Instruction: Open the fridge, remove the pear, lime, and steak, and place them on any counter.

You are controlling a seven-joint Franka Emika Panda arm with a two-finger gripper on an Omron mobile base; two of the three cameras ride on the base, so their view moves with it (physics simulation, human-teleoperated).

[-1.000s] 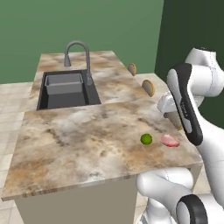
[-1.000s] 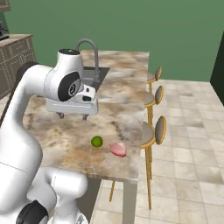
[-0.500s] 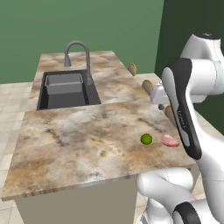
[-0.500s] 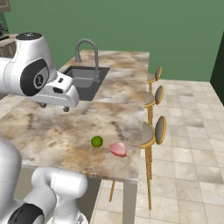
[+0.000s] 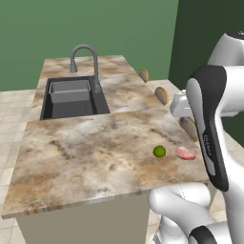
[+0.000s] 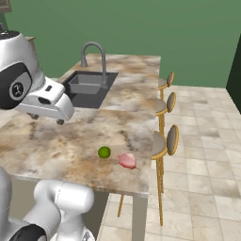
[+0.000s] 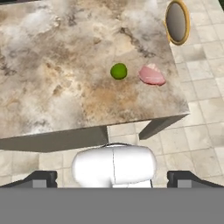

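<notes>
Hovering short of the tabletop (image 7: 52, 78), fingers (image 7: 41, 178) spread wide apart and empty; lime (image 7: 118, 71) and steak (image 7: 152, 75) lie just beside each other, well ahead of the fingertips

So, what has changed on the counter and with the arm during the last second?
The arm has lifted and swung away from the counter; in the right base view its hand moved up and left. The claw, open, took hold of nothing. The lime and the steak stayed side by side near the counter's edge, and the sink and stools did not move.
</notes>
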